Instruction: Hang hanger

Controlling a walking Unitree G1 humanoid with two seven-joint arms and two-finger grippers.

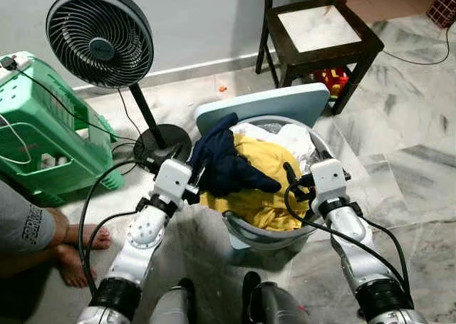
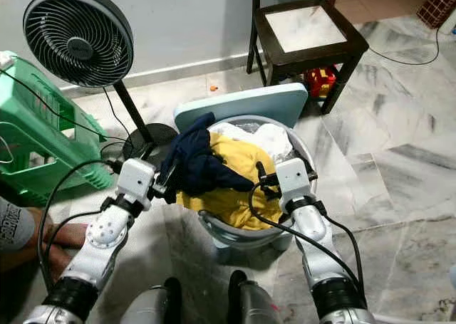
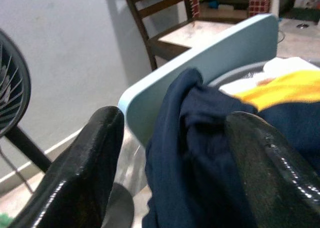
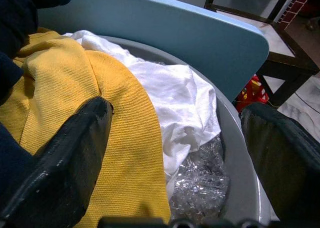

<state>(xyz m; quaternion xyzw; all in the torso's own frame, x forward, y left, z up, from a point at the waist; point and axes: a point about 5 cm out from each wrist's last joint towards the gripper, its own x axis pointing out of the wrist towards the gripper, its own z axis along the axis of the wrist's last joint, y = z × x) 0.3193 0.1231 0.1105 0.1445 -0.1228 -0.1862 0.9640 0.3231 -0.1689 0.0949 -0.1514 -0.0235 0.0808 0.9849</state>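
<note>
The left gripper (image 3: 170, 173) holds its jaws apart around the crumpled navy garment (image 1: 226, 160). The right gripper (image 4: 175, 153) gapes over yellow cloth (image 4: 75, 87) in the grey round laundry basket (image 1: 271, 235). No hanger can be made out, so hanging seems unstarted.

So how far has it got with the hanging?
Barely begun. Nothing looks hung; the navy garment, yellow shirt and white cloth lie heaped in the grey basket. Both pincers, left and right, are open at the pile. Picking and hanging remain.
</note>
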